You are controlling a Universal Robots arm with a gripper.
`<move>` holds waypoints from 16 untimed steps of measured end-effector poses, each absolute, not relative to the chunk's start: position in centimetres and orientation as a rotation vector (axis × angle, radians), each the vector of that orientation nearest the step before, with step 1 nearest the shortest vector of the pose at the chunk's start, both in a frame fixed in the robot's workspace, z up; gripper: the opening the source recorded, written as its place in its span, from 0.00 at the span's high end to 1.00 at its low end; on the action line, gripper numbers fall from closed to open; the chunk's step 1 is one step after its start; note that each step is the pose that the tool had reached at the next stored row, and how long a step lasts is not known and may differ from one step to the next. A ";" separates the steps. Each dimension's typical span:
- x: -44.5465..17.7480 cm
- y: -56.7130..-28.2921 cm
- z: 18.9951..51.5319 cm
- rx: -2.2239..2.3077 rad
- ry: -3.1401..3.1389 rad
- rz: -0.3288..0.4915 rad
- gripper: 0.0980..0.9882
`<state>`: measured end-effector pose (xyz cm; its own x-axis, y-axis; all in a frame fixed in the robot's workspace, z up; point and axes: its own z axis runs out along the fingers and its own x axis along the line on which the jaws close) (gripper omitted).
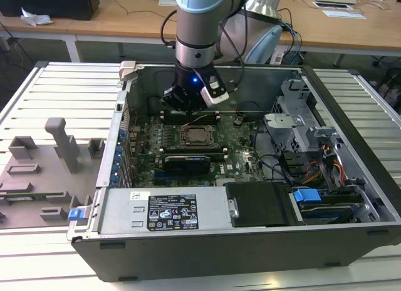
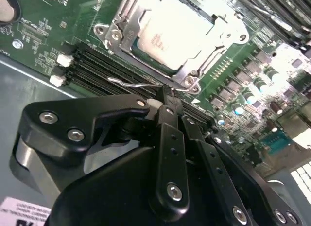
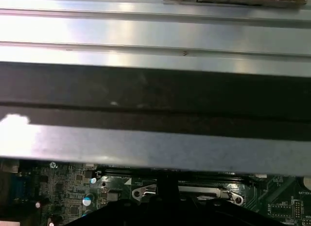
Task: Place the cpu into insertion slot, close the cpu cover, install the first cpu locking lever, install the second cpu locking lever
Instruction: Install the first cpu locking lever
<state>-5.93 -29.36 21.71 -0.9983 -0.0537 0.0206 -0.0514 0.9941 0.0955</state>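
Note:
The cpu, silver-topped, lies flat in the insertion slot on the green motherboard. The cpu cover, a silver frame, lies down over it, with the chip showing through its window. A thin wire locking lever sticks up from the slot's edge, slanting out over the black memory slots. My gripper stands over that edge with its black fingers together and the tips right at the lever wire; whether they pinch it I cannot tell. In the exterior view the gripper hangs at the slot's far side. The slot's edge peeks below the case wall.
The open computer case has a high metal wall close behind the gripper. A power supply sits at the front, a drive cage with cables at the exterior view's right. A grey fixture stands outside the case at the exterior view's left.

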 end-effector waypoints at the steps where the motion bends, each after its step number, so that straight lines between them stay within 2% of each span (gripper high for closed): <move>1: -5.8 -29.3 21.7 0.082 -3.114 -0.148 0.99; 16: -2.2 -29.6 20.1 0.081 -3.103 -0.147 0.99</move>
